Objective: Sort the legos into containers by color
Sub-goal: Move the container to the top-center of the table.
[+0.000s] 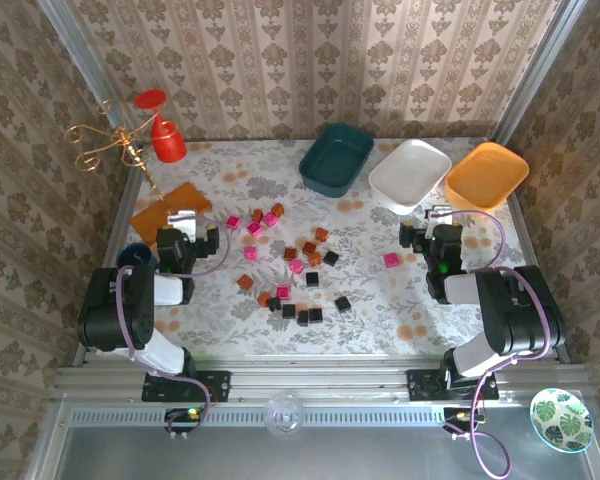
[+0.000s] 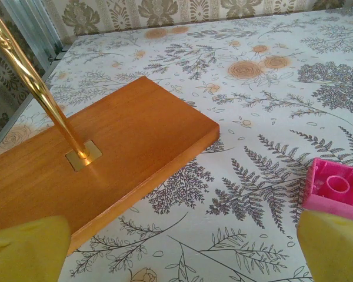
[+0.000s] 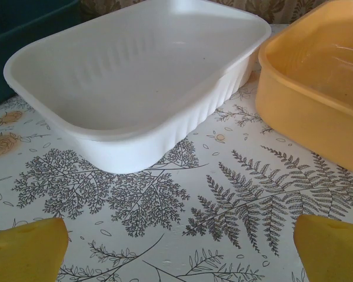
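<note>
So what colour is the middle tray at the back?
White. The white tray shows best in the right wrist view, up close.

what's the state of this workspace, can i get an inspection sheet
surface: floral tablecloth, flat
job's things: legos, pink, black and brown, scattered mid-table; teal tray, white tray, orange tray along the far edge, all look empty
clutter: wooden slab with gold stand and red cone far left; blue mug near left arm; leaf bowl off the table, near right
fingers: left fingers open, by the slab, a pink lego beside one; right fingers open, facing the white tray
cables: purple cable looped on each arm
surroundings: wallpaper walls, metal frame at the near edge
</note>
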Controlling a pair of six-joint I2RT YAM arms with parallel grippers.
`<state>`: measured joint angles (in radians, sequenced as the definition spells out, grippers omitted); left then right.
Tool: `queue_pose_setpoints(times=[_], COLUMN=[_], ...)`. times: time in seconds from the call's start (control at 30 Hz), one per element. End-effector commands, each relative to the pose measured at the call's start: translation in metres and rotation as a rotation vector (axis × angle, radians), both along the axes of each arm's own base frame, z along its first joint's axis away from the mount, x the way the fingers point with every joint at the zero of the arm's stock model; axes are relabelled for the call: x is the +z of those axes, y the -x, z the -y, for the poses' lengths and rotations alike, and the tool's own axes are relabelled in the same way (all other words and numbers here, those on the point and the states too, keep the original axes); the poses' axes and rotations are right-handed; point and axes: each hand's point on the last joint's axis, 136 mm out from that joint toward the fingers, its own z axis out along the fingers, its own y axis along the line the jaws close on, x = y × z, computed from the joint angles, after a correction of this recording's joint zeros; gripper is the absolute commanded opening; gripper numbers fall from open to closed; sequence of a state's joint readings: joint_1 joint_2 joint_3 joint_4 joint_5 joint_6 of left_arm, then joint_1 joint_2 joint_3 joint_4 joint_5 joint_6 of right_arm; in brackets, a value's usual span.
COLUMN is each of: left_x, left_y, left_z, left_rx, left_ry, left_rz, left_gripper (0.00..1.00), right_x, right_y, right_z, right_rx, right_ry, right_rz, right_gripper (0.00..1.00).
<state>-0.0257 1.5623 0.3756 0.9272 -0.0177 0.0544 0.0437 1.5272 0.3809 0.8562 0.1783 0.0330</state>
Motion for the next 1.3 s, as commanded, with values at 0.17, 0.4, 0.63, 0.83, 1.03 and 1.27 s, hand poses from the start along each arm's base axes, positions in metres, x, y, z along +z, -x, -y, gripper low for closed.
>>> queue_pose_setpoints(times=[0.17, 0.4, 0.63, 0.83, 1.03, 1.27], left_x=[0.007, 0.007, 0.007, 0.007, 0.015, 0.081], left_y=[-0.004, -0.004, -0.004, -0.005, 0.001, 0.027], left_z=[0.002, 0.002, 0.002, -0.002, -0.016, -0.039], left_rx=[-0.022, -0.02, -0.022, -0.008, 0.067, 0.238], left_ry=[-0.021, -0.021, -0.021, -0.003, 0.006, 0.187], left_rz=[0.019, 0.019, 0.018, 0.014, 0.05, 0.04], left_gripper=[1.0, 1.0, 1.0, 1.0, 1.0, 1.0], right_x=[0.01, 0.01, 0.01, 0.01, 0.014, 0.082], right_y=[-0.007, -0.007, -0.007, -0.007, -0.005, 0.032], right_z=[0.001, 0.001, 0.0, 0.001, 0.003, 0.028], right_rx=[-0.004, -0.005, -0.001, -0.002, -0.024, -0.255], right_ry=[-0.013, -0.014, -0.015, -0.016, -0.004, -0.1], right_rz=[0.031, 0.032, 0.029, 0.029, 0.046, 0.136], right_gripper=[1.0, 1.0, 1.0, 1.0, 1.0, 1.0])
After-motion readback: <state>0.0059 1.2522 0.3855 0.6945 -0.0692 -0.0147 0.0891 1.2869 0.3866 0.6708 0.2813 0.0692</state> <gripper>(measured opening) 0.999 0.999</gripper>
